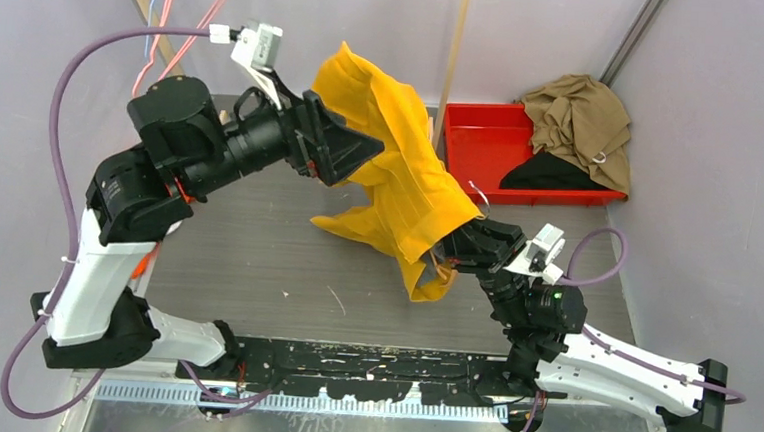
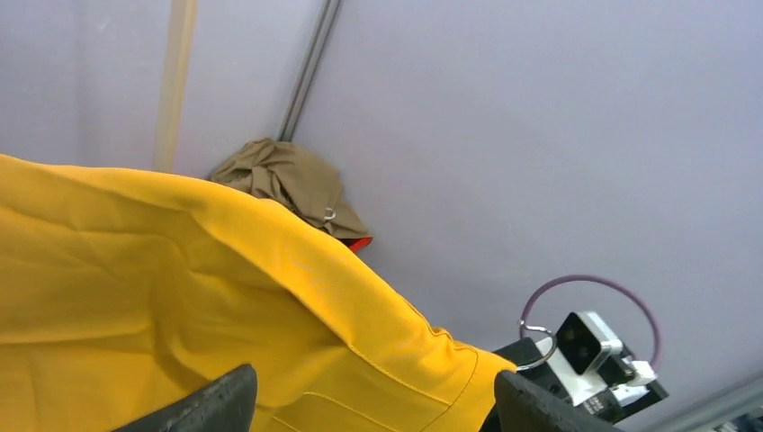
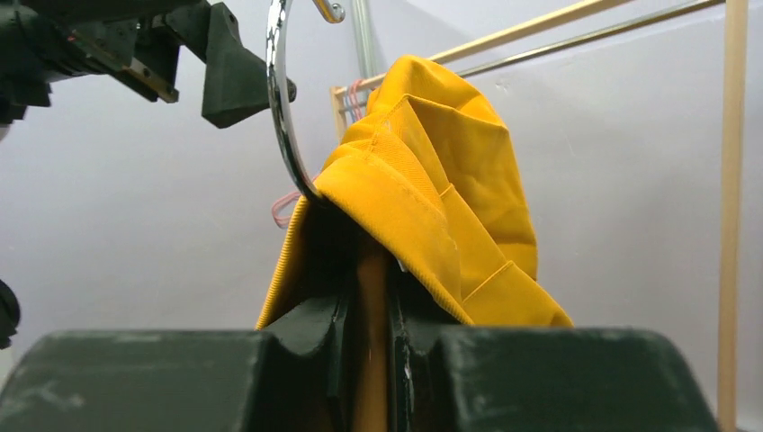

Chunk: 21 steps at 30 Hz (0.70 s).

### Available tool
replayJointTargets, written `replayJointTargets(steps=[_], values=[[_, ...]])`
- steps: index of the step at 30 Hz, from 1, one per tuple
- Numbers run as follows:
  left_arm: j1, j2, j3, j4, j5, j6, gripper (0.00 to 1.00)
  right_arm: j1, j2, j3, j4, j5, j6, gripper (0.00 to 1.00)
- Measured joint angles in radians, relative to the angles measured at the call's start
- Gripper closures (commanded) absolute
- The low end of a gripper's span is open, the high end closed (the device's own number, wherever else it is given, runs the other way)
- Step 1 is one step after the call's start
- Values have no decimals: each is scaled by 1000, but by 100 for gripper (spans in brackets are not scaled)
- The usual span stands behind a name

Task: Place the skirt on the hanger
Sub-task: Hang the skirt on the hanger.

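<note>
The yellow fabric skirt (image 1: 400, 177) hangs above the grey worktop (image 1: 255, 258), draped over a hanger with a curved chrome hook (image 3: 284, 117). My right end effector (image 1: 459, 246), on a low arm angled upward, is clamped on that hanger. My left end effector (image 1: 354, 146), its arm raised with the elbow bent, has its 2 fingers spread wide at the skirt's upper part.

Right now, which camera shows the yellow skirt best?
The top external view: nearly the whole yellow skirt shows there, hanging in folds. The left wrist view shows only one broad fold filling its lower left; the right wrist view, a bunched end beside the hanger hook.
</note>
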<state>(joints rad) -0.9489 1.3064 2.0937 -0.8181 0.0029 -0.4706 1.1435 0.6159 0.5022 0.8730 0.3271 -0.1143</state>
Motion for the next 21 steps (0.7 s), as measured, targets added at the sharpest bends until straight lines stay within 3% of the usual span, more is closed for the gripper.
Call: replayJointTargets(steps=[7,14,21], values=[[0,121,135,29,-19,-63,0,0,31,0,98,-47,0,99],[0,247,137,18,-36,-107,1,0,131,18,131,-71,-1,99],[2,261,137,5,-55,-122,0,-2,188,50,150,-71,-1,99]])
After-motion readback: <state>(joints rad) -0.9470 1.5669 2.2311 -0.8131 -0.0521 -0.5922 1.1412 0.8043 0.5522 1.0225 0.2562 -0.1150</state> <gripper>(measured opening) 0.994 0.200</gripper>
